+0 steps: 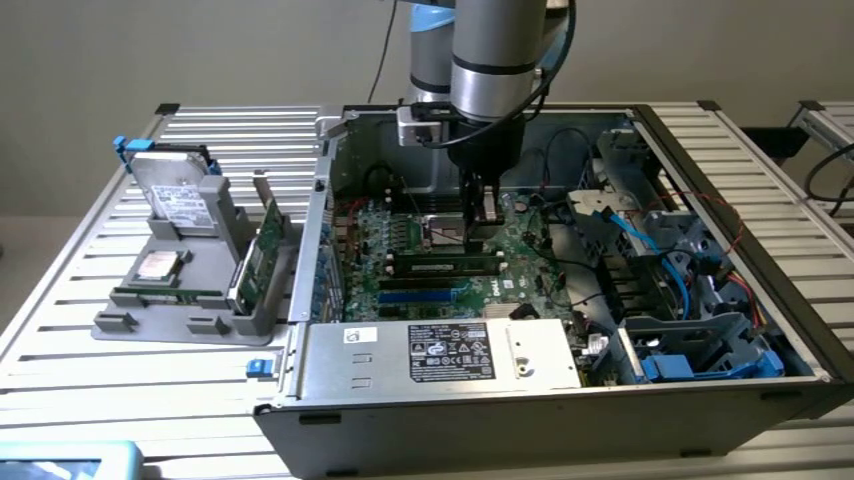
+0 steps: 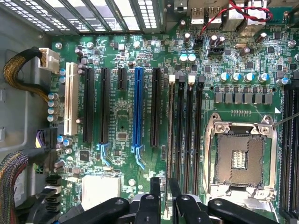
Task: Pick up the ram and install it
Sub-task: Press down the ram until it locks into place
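The ram [image 1: 447,267], a long green stick with black chips, stands on edge across the motherboard [image 1: 400,245] inside the open computer case, between the blue slot [image 1: 420,295] and the processor socket. My gripper [image 1: 478,222] hangs just above and behind it, not touching it. In the wrist view my gripper [image 2: 164,186] points down at the board beside the row of black memory slots [image 2: 184,135]. Its fingers [image 2: 155,186] stand a narrow gap apart with nothing between them.
The case [image 1: 747,250] has tall walls, a power supply [image 1: 454,350] at the front, and blue cables and drive cages [image 1: 694,350] at the exterior view's right. At the left, a grey holder [image 1: 174,320] carries a hard drive [image 1: 180,195] and a taller green card [image 1: 274,245].
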`<state>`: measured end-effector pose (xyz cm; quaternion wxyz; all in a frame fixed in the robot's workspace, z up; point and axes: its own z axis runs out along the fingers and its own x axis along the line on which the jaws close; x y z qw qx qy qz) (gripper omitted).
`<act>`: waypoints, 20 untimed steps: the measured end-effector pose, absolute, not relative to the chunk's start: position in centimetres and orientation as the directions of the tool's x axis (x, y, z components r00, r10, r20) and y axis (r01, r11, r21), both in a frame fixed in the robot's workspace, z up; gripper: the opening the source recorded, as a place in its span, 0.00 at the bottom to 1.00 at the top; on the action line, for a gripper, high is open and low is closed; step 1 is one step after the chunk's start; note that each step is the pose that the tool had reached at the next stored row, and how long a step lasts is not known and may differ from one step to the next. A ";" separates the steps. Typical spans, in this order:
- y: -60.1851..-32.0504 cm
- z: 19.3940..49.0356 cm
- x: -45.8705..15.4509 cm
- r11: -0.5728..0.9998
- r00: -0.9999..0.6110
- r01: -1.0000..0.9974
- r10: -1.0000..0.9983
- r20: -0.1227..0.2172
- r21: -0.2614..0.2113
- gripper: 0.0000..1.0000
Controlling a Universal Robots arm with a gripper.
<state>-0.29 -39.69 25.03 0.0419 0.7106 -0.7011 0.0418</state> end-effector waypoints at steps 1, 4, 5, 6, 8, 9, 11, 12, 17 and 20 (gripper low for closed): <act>-39.7 25.0 -0.3 -0.013 0.013 -1.000 -0.993 0.118 0.001 0.22; -39.7 25.0 -0.3 -0.013 0.013 -1.000 -0.993 0.118 0.001 0.13; -39.7 25.0 -0.3 -0.013 0.013 -1.000 -0.993 0.118 0.001 0.13; -39.7 25.0 -0.3 -0.013 0.013 -1.000 -0.993 0.118 0.001 0.11; -39.7 25.0 -0.3 -0.013 0.013 -1.000 -0.993 0.118 0.001 0.11; -39.7 25.0 -0.3 -0.013 0.013 -1.000 -0.993 0.118 0.001 0.11; -39.7 25.0 -0.2 -0.012 0.012 -1.000 -0.993 0.118 0.001 0.11; -39.7 25.0 -0.1 -0.011 0.011 -1.000 -0.993 0.119 0.001 0.11; -39.7 24.7 0.3 0.006 -0.006 -1.000 -0.992 0.125 0.001 0.11; -39.7 24.4 0.5 0.018 -0.018 -1.000 -0.992 0.129 0.001 0.11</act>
